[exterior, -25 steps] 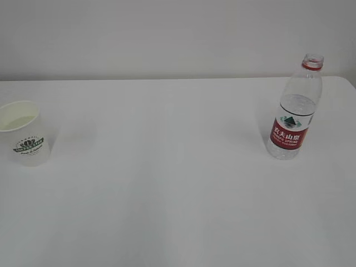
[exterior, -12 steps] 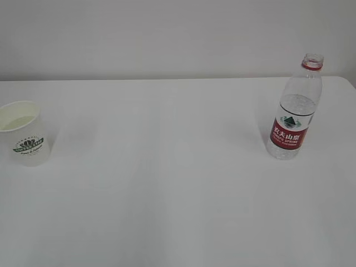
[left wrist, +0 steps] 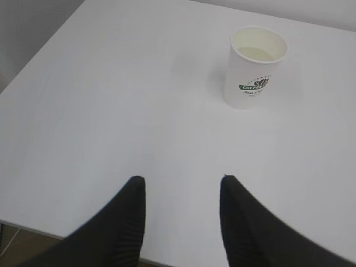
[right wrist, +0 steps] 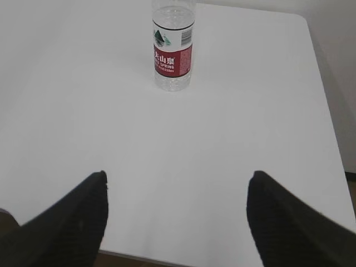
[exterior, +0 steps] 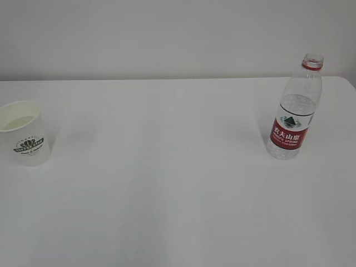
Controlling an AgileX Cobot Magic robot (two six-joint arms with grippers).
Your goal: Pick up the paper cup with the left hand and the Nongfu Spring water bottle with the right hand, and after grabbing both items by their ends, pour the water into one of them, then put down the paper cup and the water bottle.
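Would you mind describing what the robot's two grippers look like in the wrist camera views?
Only the fingers show. The left gripper has two matte black fingers with finely ribbed surfaces, tapering to rounded tips. The right gripper has the same black, ribbed, tapered fingers. No cables, markings or housing are visible, and neither arm appears in the exterior view.

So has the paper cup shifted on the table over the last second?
No. The paper cup sits at the same spot near the table's left edge, untouched.

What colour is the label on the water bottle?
Red, with white characters and a green mountain emblem on the water bottle; clearest in the right wrist view.
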